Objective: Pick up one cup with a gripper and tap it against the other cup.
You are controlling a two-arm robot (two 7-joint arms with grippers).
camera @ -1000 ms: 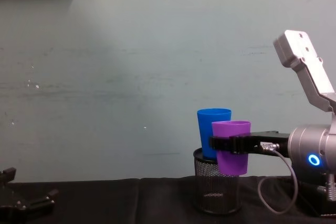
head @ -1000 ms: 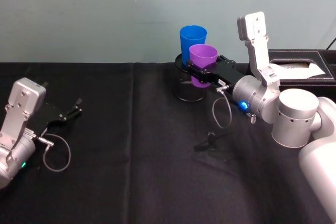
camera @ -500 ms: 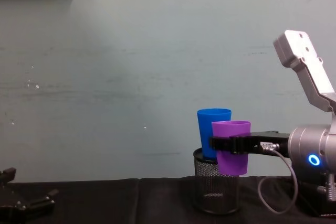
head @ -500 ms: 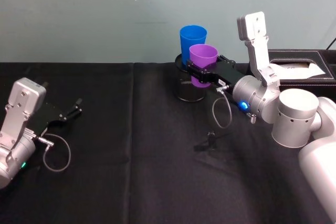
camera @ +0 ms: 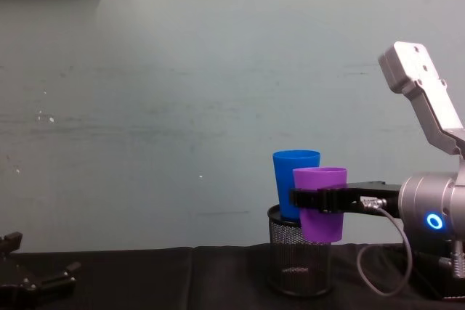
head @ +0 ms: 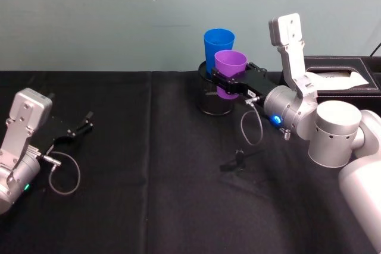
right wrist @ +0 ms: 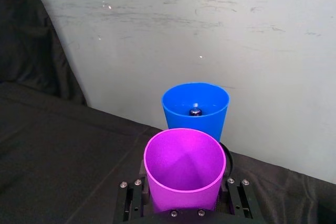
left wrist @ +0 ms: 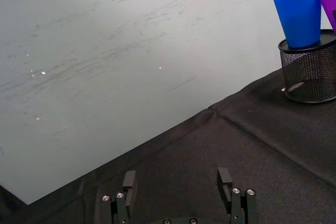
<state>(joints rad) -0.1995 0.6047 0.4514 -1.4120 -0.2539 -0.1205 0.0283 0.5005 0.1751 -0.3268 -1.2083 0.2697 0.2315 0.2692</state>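
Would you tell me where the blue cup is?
Head view: the blue cup stands on the mesh holder, right of centre, behind the purple cup.

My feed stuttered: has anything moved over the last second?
Nothing visibly moved. The right claw stays shut on the purple plastic tumbler, raised close by the bright blue plastic tumbler on the black mesh pen holder; the left claw stays parked, open.

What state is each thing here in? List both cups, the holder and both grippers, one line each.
purple cup: upright, held in the air by the right gripper.
blue cup: upright, standing on the mesh holder; contact with the purple cup cannot be told.
mesh holder: upside down, supporting the blue cup.
right gripper: shut on the purple cup.
left gripper: open, empty, parked at the left.
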